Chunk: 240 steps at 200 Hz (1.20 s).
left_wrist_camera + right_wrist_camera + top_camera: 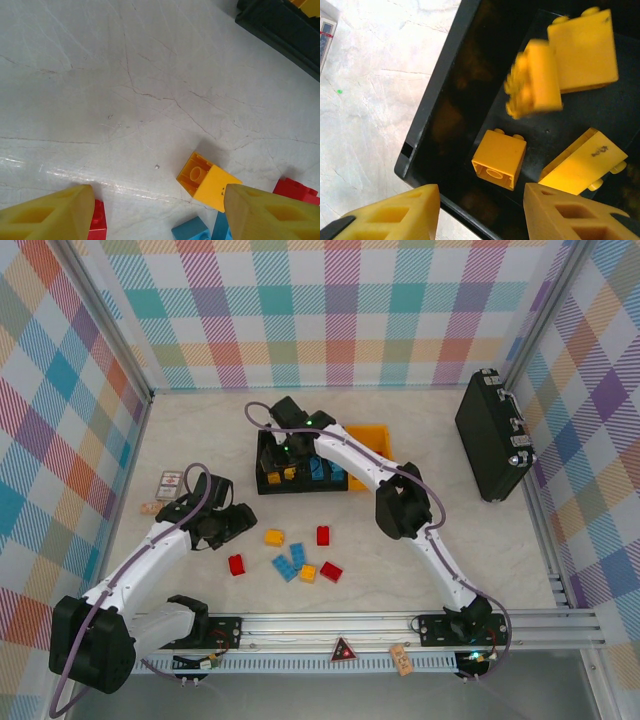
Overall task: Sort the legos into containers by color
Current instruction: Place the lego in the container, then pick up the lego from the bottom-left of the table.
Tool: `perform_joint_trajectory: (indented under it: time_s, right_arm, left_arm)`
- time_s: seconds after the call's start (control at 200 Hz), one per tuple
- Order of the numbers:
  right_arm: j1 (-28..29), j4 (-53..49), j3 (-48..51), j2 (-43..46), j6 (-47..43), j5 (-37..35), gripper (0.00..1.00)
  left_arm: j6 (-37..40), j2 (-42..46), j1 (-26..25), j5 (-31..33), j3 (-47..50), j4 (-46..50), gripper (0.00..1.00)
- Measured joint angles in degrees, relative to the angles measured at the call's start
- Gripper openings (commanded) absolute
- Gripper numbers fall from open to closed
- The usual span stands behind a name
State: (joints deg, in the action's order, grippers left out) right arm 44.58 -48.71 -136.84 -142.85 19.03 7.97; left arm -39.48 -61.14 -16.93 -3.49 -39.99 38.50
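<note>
Legos (286, 567) loose on table (190, 440): three red, two yellow, two blue.

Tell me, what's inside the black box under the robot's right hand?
Four yellow bricks are in the black bin, one of them blurred. Fingers of the right gripper hide its near part, so more could be there.

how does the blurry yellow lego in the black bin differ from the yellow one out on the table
The blurry lego is smeared in the picture; the table lego is sharp. The blurry lego is inside the black bin with three other yellow bricks; the table lego lies on the bare table near a red brick and a blue brick. Both are yellow-orange.
</note>
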Motion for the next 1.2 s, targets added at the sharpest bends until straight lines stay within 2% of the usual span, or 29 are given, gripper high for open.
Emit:
perform_joint_trajectory:
  time_s: [0.57, 0.955, 1.2]
  right_arm:
    - [0.0, 11.4, 29.5, 24.3, 0.3, 0.4, 0.49]
    - [0.0, 18.7, 52.4, 41.3, 0.0, 6.8, 0.51]
    - [0.0, 20.5, 62.5, 48.0, -0.7, 12.5, 0.51]
  left_arm:
    - [0.0, -0.5, -0.7, 0.6, -0.2, 5.6, 0.71]
    - [-1.8, -4.6, -6.8, 4.3, -0.4, 10.1, 0.72]
    - [-3.8, -8.7, -9.8, 6.7, -0.4, 11.0, 0.67]
